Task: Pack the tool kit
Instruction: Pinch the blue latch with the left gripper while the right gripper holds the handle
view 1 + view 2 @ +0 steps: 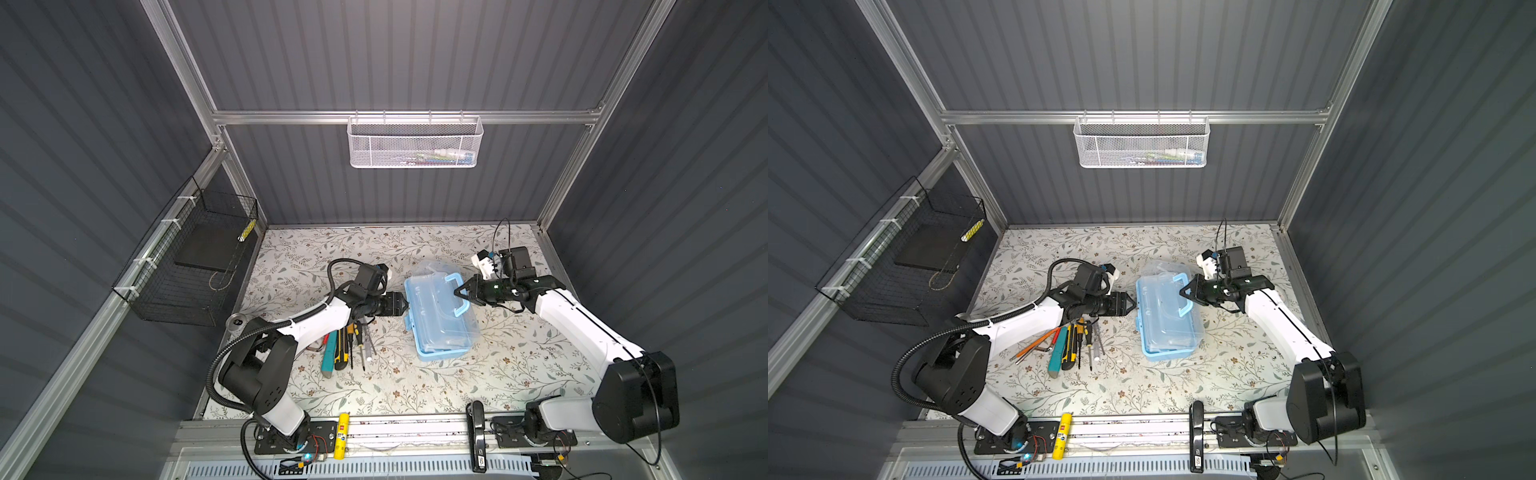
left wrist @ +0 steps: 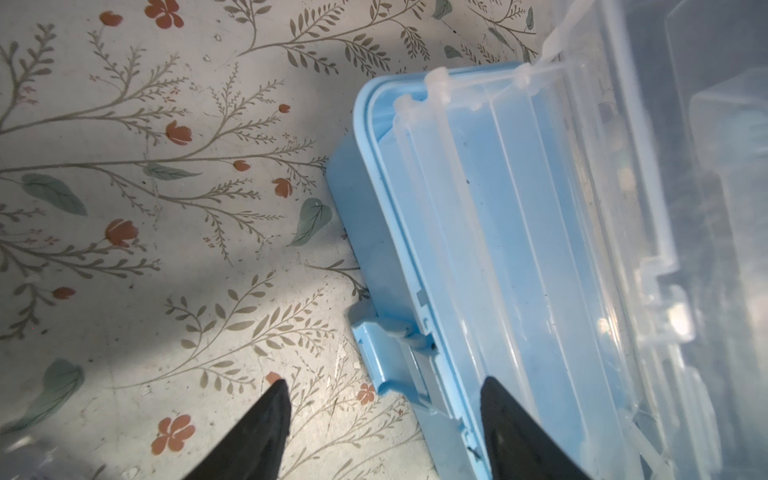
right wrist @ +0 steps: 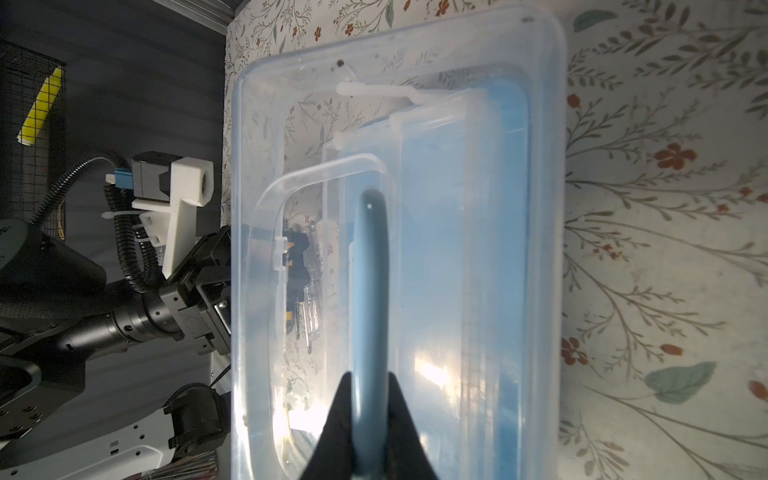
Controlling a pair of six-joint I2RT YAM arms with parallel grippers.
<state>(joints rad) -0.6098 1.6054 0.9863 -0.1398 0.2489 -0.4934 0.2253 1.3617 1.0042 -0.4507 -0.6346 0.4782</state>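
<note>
The tool kit's light-blue box (image 1: 440, 332) (image 1: 1167, 336) lies mid-table with its clear lid (image 2: 665, 166) tilted up. My right gripper (image 1: 458, 291) (image 1: 1183, 291) (image 3: 370, 378) is shut on the lid's blue handle (image 1: 466, 305) (image 3: 372, 270). At the box's left side, by the blue latch (image 2: 374, 353), my left gripper (image 1: 405, 305) (image 1: 1133, 307) (image 2: 384, 384) is open. One finger is over the box and the other over the table. Screwdrivers (image 1: 359, 345) (image 1: 1090, 340), a yellow-black utility knife (image 1: 343, 349) (image 1: 1069, 343) and hex keys (image 1: 1038, 345) lie left of the box.
A white mesh basket (image 1: 415, 141) hangs on the back rail. A black wire basket (image 1: 187, 266) is fixed to the left wall. A yellow glue stick (image 1: 341, 436) and a black stapler (image 1: 477, 436) lie on the front rail.
</note>
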